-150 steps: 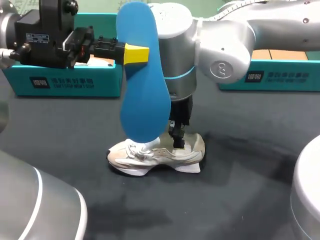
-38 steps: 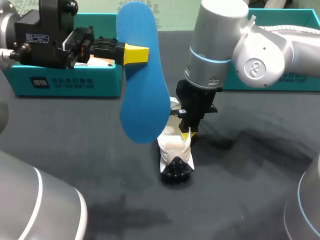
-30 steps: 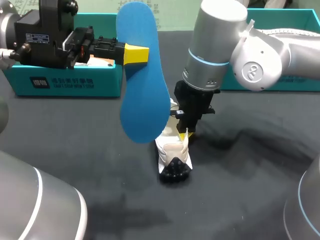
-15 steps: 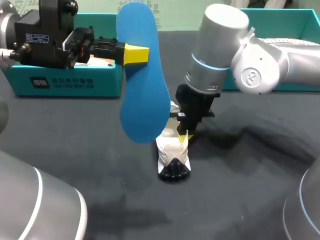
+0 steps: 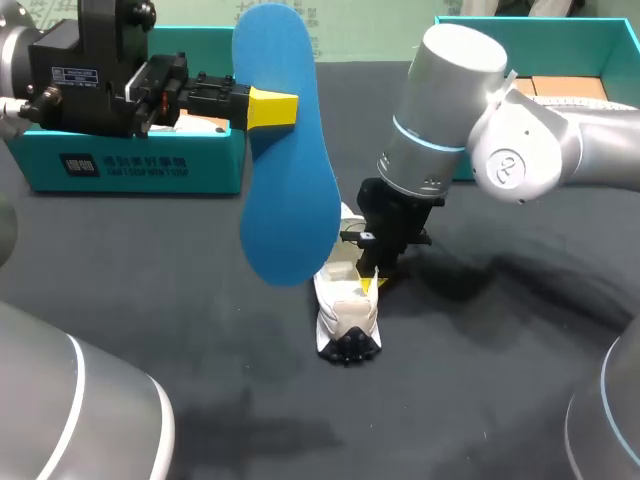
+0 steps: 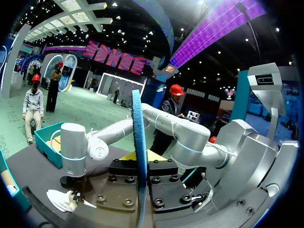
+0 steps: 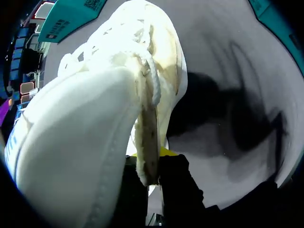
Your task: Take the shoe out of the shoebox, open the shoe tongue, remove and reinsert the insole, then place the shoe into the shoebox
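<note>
Table (image 5: 150, 330): a dark grey cloth lay over it, and both teal boxes stood along its far side.

Right arm (image 5: 520, 150): it came in from my right side and bent down over the middle of the table, between the two boxes.

Left arm (image 5: 90, 70): it hung level in front of the left box, with its black wrist block high above the cloth.

Right box (image 5: 560, 30): it was teal and open at the top. A tan floor and a pale strip showed inside, and my right arm hid the rest. The shoe was not in it.

Left box (image 5: 130, 165): it was teal with dark lettering on its front wall. A bit of tan showed inside, behind my left claw. I could not tell what else it held.

Insole (image 5: 285, 150): it was blue and stood upright on its long axis in the air, well above the cloth. The left wrist view showed it edge-on (image 6: 137, 156).

Shoe (image 5: 345, 300): it was white and sat outside both boxes, on the cloth in the middle. It was tipped, with its dark end towards the near edge. The right wrist view showed its laces and pale upper (image 7: 95, 118).

Left claw (image 5: 275, 108): it was clamped on the insole, one yellow tip on each flat face.

Right claw (image 5: 368, 283): it was narrow, pinching a thin edge of the shoe's upper between both fingers (image 7: 175, 185).
</note>
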Available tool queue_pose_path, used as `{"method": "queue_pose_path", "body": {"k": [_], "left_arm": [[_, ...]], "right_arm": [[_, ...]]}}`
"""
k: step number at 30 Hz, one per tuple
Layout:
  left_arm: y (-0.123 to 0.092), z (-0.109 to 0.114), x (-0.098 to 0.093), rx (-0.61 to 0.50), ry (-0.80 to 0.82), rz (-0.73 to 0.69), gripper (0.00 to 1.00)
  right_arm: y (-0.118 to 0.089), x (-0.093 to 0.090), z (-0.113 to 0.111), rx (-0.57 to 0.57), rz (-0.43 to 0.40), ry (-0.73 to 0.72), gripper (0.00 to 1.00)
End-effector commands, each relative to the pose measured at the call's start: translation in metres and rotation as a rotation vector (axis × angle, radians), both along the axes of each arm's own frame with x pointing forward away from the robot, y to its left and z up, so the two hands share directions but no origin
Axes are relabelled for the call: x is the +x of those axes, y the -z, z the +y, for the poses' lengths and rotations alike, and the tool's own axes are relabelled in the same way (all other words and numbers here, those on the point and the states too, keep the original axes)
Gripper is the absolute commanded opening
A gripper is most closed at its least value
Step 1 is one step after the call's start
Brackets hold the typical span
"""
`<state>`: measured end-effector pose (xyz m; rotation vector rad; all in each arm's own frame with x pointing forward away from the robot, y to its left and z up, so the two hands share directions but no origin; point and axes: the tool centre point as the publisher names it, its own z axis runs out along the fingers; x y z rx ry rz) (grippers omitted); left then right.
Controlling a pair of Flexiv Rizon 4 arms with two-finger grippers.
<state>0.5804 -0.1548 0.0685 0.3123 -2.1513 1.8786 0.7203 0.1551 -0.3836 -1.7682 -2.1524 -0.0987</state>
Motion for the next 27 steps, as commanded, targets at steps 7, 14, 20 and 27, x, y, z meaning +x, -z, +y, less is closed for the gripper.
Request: {"method": "queue_pose_path", "body": {"k": [7, 14, 20, 27], "left_arm": [[0.000, -0.001, 0.001, 0.000, 0.002, 0.000, 0.00], [0.000, -0.001, 0.001, 0.000, 0.002, 0.000, 0.00], [0.000, -0.001, 0.001, 0.000, 0.002, 0.000, 0.00], [0.000, -0.001, 0.001, 0.000, 0.002, 0.000, 0.00]], "right_arm": [[0.013, -0.005, 0.004, 0.012, -0.001, 0.009, 0.00], [0.000, -0.010, 0.001, 0.016, -0.005, 0.028, 1.00], [-0.027, -0.012, -0.006, 0.056, -0.007, 0.053, 1.00], [-0.063, -0.007, -0.020, 0.193, 0.003, 0.079, 1.00]]}}
